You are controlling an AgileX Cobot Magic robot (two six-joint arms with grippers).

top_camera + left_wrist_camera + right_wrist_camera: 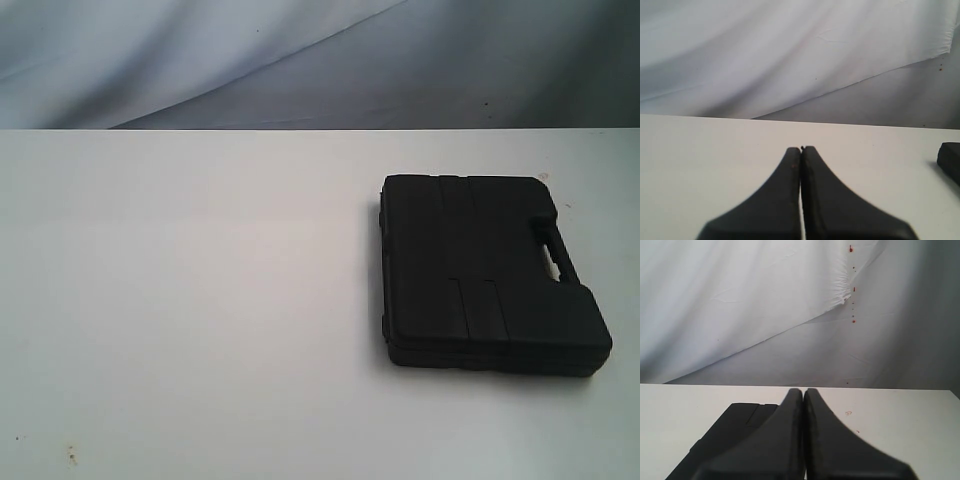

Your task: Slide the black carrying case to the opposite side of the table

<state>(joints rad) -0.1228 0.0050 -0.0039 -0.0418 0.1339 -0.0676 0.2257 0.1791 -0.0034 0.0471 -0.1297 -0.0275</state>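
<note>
The black carrying case (488, 273) lies flat on the right half of the white table (200, 300), its handle cut-out toward the right edge. Neither arm shows in the exterior view. In the left wrist view my left gripper (801, 149) is shut with nothing in it, above bare tabletop, and a corner of the case (950, 160) shows at the frame's edge. My right gripper (803, 391) is also shut and empty; the case (730, 432) lies just beyond and beside its fingers, partly hidden by them.
A white and grey cloth backdrop (300, 60) hangs behind the table's far edge. Small red specks mark the tabletop (848, 413) near the right gripper and the near left corner (70, 455).
</note>
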